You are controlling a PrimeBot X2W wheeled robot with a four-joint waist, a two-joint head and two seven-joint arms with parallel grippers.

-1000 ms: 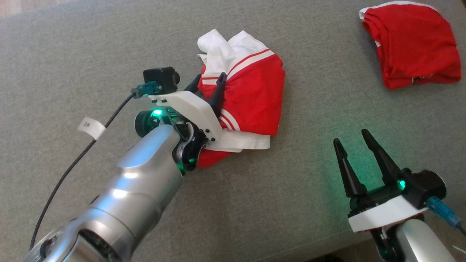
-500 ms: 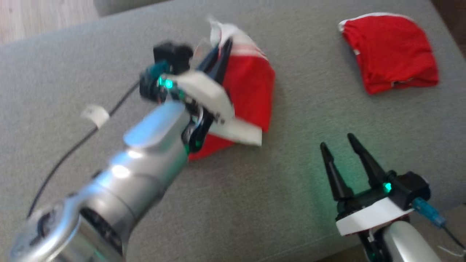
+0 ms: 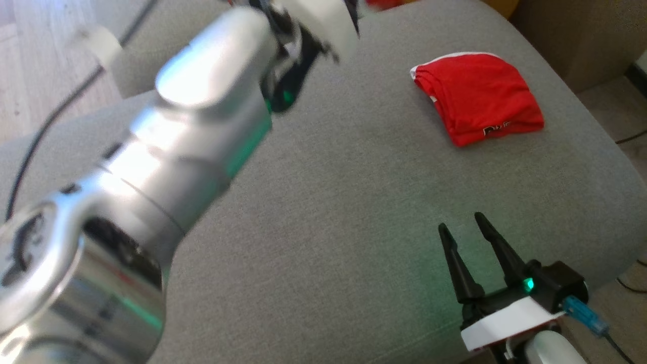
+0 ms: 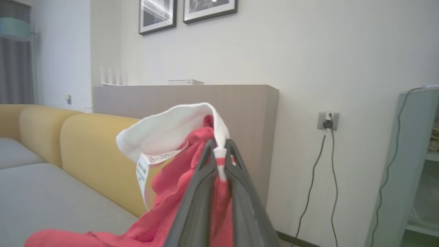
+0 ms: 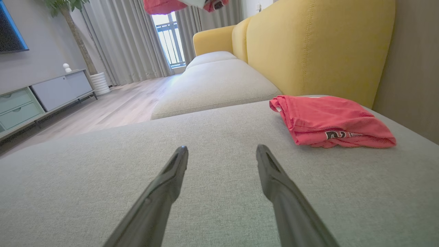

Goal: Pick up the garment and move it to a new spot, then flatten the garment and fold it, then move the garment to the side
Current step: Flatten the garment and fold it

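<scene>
The garment (image 4: 171, 192) is red with white trim and a white label. It hangs in the air from my left gripper (image 4: 219, 142), which is shut on its white, red-striped edge. In the right wrist view the garment (image 5: 164, 5) dangles at the top edge, well above the grey cushion (image 5: 219, 130). A sliver of the red garment (image 3: 384, 4) shows at the top of the head view, past my raised, blurred left forearm (image 3: 202, 101). My right gripper (image 3: 462, 222) stands open low over the cushion's front right, with nothing between its fingers.
A second, folded red garment (image 3: 477, 96) lies at the cushion's far right, also in the right wrist view (image 5: 329, 120). A yellow sofa back (image 5: 319, 44) rises behind it. Wood floor and a cabinet (image 5: 44, 92) lie to the left.
My left gripper closed on the garment's striped edge and lifted it off the cushion, up toward the top of the head view. The head camera shifted too. The right gripper stayed open.
</scene>
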